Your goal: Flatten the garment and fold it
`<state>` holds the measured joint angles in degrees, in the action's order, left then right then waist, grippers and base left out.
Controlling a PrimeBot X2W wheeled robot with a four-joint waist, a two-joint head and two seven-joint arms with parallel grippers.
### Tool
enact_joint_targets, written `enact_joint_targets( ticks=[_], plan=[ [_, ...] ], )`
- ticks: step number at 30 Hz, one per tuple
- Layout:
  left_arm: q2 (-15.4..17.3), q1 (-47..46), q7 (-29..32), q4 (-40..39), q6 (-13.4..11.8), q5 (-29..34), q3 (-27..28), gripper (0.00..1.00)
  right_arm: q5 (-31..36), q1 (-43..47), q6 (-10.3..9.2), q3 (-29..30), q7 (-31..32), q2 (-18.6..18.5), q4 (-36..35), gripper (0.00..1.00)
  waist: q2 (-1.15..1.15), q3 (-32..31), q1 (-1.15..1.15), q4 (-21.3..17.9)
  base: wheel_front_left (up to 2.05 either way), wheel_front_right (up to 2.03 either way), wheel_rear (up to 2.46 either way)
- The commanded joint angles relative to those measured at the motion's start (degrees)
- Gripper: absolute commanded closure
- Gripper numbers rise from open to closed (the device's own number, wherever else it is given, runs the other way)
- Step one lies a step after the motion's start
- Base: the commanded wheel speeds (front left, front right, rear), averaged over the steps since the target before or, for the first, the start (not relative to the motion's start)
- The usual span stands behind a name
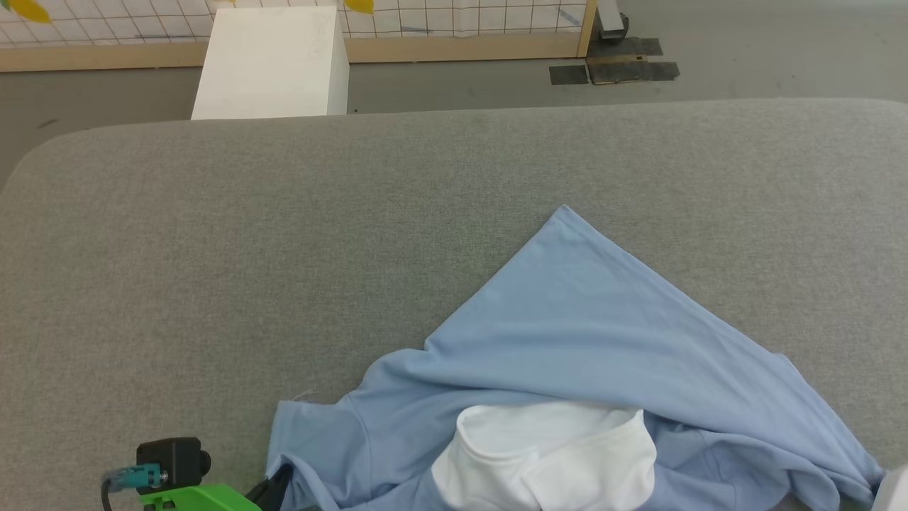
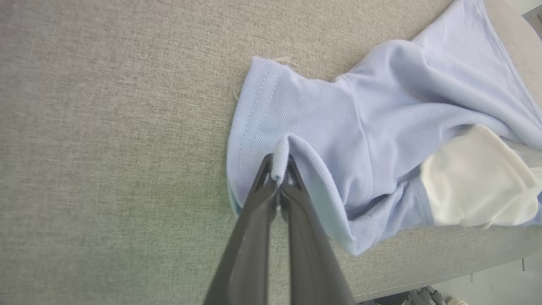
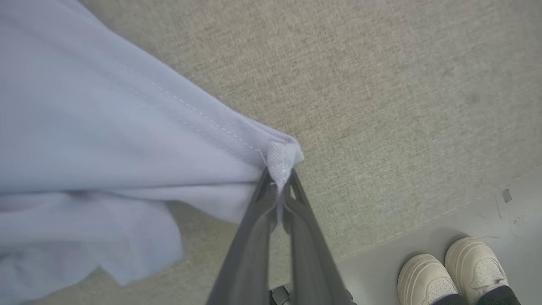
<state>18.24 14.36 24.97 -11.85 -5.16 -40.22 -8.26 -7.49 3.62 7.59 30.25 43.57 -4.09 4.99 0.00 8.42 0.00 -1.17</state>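
Observation:
The garment (image 1: pixel 582 341), a light blue polo shirt with a white collar (image 1: pixel 553 454), lies rumpled on the grey padded table (image 1: pixel 284 248) near its front edge. One corner points toward the far side. In the left wrist view my left gripper (image 2: pixel 278 171) is shut on a pinched fold of the garment (image 2: pixel 338 127) at its sleeve hem. In the right wrist view my right gripper (image 3: pixel 279 178) is shut on a stitched hem corner of the garment (image 3: pixel 106 148). The white collar (image 2: pixel 474 182) lies bunched to the right of the left gripper.
A white box (image 1: pixel 273 60) stands on the floor beyond the table's far edge, before a gridded wall panel (image 1: pixel 461 18). A person's white shoes (image 3: pixel 453 271) stand on the floor by the table's near edge. The far part of the table's left half is bare fabric.

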Motion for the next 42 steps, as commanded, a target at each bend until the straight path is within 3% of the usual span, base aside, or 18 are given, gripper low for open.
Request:
enact_joint_targets(
  ticks=[1,5,9,14,19,24,29,36,42],
  plan=[
    [0.5,0.3,0.1,-0.2,-0.2,0.4,-0.1,1.00,-0.2,-0.6,-0.10,-0.4,-1.1,-0.3,-0.2,0.02,0.00,0.0,0.00,0.2,0.00,0.00,0.00],
    [0.3,0.2,-0.1,-0.1,0.0,0.1,-0.3,1.00,-0.9,-3.7,-0.10,-1.2,-7.5,-1.6,-1.5,0.00,0.00,0.1,0.00,0.5,0.00,0.00,0.00],
    [0.2,-0.3,-0.2,0.2,0.3,0.0,-0.6,1.00,-1.3,-8.0,-0.10,-6.3,-16.4,-3.9,-2.1,0.00,0.00,0.5,0.00,1.3,0.00,0.00,0.00],
    [0.0,-1.2,-0.4,0.6,0.6,-0.1,-0.9,1.00,-5.0,-15.8,-0.10,-17.8,-32.0,-6.2,-1.4,0.00,0.00,1.5,0.00,2.7,0.00,0.00,0.00],
    [-0.4,-2.5,-0.8,1.0,1.2,-0.3,-1.5,1.00,-7.3,-23.4,-0.10,-30.3,-38.8,-9.0,4.0,0.00,0.00,3.2,0.00,4.6,0.00,0.00,0.00],
    [-1.1,-4.6,-1.4,1.9,2.1,-0.4,-2.4,1.00,-9.1,-32.2,-0.10,-40.5,-38.0,-11.8,12.7,0.00,0.00,5.6,0.00,7.4,0.00,0.00,0.00],
    [-2.1,-6.7,-2.5,3.1,2.9,-0.4,-3.3,1.00,-10.5,-39.8,-0.10,-45.7,-33.6,-13.5,21.4,0.00,0.00,8.0,0.00,10.4,0.00,0.00,0.00],
    [-3.4,-8.9,-4.0,4.9,4.2,-0.4,-4.4,1.00,-13.0,-46.6,-0.10,-49.4,-21.2,-15.3,31.1,0.00,0.00,10.2,0.00,14.1,0.00,0.00,0.00],
    [-4.3,-9.9,-5.3,6.8,5.0,-0.8,-4.9,1.00,-14.9,-48.8,-0.10,-52.2,-9.6,-16.3,34.1,0.00,0.00,11.1,0.00,15.7,0.00,0.00,0.00]
  ],
)
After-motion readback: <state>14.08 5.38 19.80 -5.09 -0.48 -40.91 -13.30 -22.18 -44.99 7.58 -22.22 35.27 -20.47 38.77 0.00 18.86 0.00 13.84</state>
